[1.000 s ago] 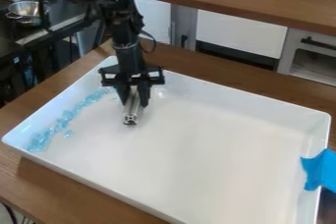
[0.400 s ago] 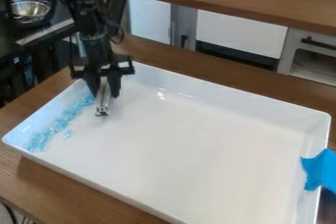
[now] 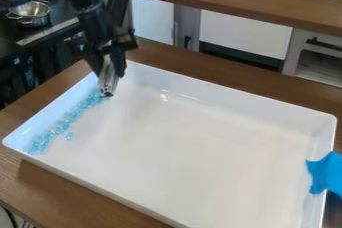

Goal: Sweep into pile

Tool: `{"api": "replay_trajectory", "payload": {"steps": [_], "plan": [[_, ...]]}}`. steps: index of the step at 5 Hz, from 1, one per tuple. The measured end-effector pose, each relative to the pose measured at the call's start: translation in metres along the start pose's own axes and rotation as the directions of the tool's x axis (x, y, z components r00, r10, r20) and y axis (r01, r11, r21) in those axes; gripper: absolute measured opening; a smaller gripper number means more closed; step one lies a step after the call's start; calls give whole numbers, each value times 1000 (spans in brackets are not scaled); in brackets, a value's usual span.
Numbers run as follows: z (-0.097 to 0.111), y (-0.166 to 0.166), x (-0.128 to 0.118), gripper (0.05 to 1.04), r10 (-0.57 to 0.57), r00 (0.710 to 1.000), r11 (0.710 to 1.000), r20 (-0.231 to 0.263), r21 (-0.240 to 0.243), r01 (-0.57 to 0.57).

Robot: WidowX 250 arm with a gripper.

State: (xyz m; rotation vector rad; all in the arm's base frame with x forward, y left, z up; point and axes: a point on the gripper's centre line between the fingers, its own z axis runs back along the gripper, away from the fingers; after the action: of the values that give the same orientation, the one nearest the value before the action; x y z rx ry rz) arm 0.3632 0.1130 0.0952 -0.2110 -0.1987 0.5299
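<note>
Your black two-finger gripper (image 3: 110, 71) is clamped on a silver metal bar (image 3: 107, 86), over the far L corner of the glossy white rect. tray (image 3: 200, 147), as seen in view. Your translucent lt-blue pieces (image 3: 69, 117) lie in a strip along tray's L side, approx. from bar's lower end to near L corner; 1 small bit (image 3: 69, 136) sits just R of the strip.

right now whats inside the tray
In the tray, blue bits line the left side; the gripper holds a metal bar near the far corner. Whatever lies behind the bar is hidden.
</note>
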Motion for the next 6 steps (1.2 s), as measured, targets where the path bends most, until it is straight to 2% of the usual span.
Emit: {"api": "replay_trajectory", "payload": {"steps": [1,2,3,4,5,6], "plan": [[-3,-25,-18,390,-93,994,996,-52,-22,92],[-25,-32,-47,390,-228,970,974,-81,3,229],[-32,-57,-85,390,-371,927,928,-55,3,371],[-22,-95,-109,390,-391,916,920,-92,-14,392],[-12,-136,-119,390,-380,921,924,-89,10,383],[-40,-157,-125,390,-364,921,923,-137,84,377]]}}
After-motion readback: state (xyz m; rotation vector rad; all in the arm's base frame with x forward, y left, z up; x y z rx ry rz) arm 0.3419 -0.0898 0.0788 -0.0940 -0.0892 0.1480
